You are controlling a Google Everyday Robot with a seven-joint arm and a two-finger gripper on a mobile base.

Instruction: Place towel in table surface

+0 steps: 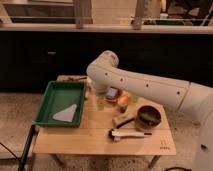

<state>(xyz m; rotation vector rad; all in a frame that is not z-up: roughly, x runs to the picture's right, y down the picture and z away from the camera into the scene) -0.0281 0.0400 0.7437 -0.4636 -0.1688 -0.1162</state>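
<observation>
Green tray [59, 85] with white towel [65, 115] at table [90, 142] left edge, gripper [99, 98] beside tray's right rim, grip unclear

Speckled floor [15, 107], dark wall [40, 60] — pale wooden table [92, 142].

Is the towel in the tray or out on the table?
In: the pale cloth towel lies inside the green plastic tray, the tool beside the tray's right rim.

The single camera looks down from the front, rather high and not close, so the whole counter [90, 141] fits. The pincer [93, 92] sits left of centre, beside the tray [44, 100].
</observation>
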